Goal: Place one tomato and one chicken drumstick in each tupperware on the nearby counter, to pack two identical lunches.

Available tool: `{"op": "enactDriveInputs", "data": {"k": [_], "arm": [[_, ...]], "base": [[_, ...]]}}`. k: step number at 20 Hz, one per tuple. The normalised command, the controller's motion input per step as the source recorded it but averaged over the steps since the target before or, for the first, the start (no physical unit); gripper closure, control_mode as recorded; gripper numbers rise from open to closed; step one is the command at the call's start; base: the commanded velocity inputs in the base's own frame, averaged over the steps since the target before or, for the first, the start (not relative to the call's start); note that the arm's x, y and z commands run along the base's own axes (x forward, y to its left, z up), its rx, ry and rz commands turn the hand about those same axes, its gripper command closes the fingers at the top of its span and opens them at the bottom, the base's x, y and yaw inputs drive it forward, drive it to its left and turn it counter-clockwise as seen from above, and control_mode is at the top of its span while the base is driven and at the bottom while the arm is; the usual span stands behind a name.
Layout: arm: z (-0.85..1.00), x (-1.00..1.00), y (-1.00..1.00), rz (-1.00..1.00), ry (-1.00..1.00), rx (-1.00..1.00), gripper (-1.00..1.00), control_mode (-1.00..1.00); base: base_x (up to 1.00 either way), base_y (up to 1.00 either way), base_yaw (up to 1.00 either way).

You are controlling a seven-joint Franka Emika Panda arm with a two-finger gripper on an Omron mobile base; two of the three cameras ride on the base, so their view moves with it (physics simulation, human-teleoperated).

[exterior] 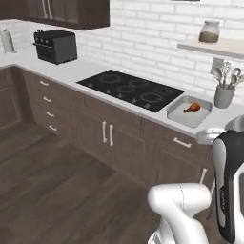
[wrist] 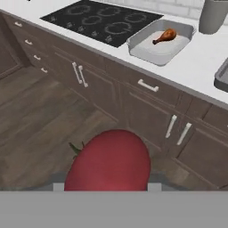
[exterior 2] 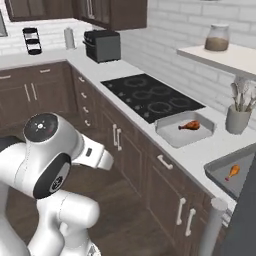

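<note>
In the hand view, a red tomato [wrist: 107, 160] sits large at the bottom, held in the robot's hand [wrist: 107, 189], whose fingertips show on either side of it. Up and to the right on the pale surface [wrist: 196, 75] lies the lighter tupperware [wrist: 144, 53], already holding a chicken drumstick [wrist: 164, 35], bone end left. Farther right, the darker tupperware [exterior 2: 220, 177] holds another drumstick [exterior 2: 232, 172].

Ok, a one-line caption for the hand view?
Gripper holding tomato above floor, lighter grey tupperware with drumstick ahead.
</note>
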Motion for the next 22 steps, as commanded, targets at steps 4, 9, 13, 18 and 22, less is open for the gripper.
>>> {"op": "enactDriveInputs", "data": {"k": [4, 9, 13, 18, 22], "arm": [[0.00, 0.00, 0.00, 0.00, 0.00, 0.00, 1.00, 1.00], [0.00, 0.00, 0.00, 0.00, 0.00, 0.00, 1.00, 1.00], [0.00, 0.00, 0.00, 0.00, 0.00, 0.00, 1.00, 1.00], [0.00, 0.00, 0.00, 0.00, 0.00, 0.00, 1.00, 1.00], [0.00, 0.00, 0.00, 0.00, 0.00, 0.00, 1.00, 1.00]], "base": [[0.30, 0.00, -0.80], [0.27, 0.00, -0.87], [0.98, 0.18, -0.62], [1.00, 0.05, -0.24], [1.00, 0.05, -0.38]]}}
